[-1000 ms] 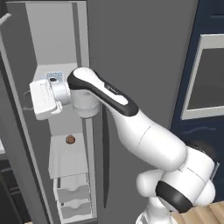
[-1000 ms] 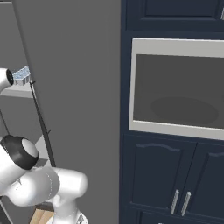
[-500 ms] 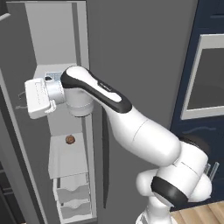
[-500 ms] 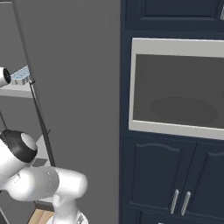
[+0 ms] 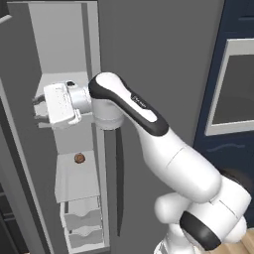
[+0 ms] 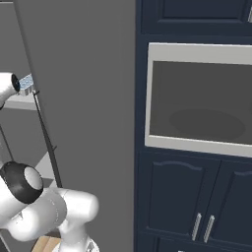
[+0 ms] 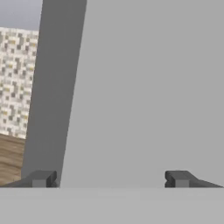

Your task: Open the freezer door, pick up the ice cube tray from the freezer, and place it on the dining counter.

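Low at the near right of the left base view, the white arm rises from its dark-jointed base and reaches up and left into the open freezer. At its end the claw sits level with an upper shelf, pointing left toward the freezer door's pale inner face. Hand view: both dark fingertips stand far apart with nothing between them, so the claw is released and holds nothing. Ahead of them lies a flat pale grey surface edged by a darker grey strip, with wood floor and speckled wall showing past it at the left.

Below the hand, a small round brown item rests on a lower freezer shelf, apart from the arm. Under that shelf, clear drawers stack at the bottom of the compartment. A long black bar handle hangs just right of the opening, on the matte grey fridge door.

Right base view: the ice cube tray, white with light-blue cubes, lies on a grey freezer shelf just beside the white wrist, not gripped. Farther right, a built-in microwave sits in navy cabinets.
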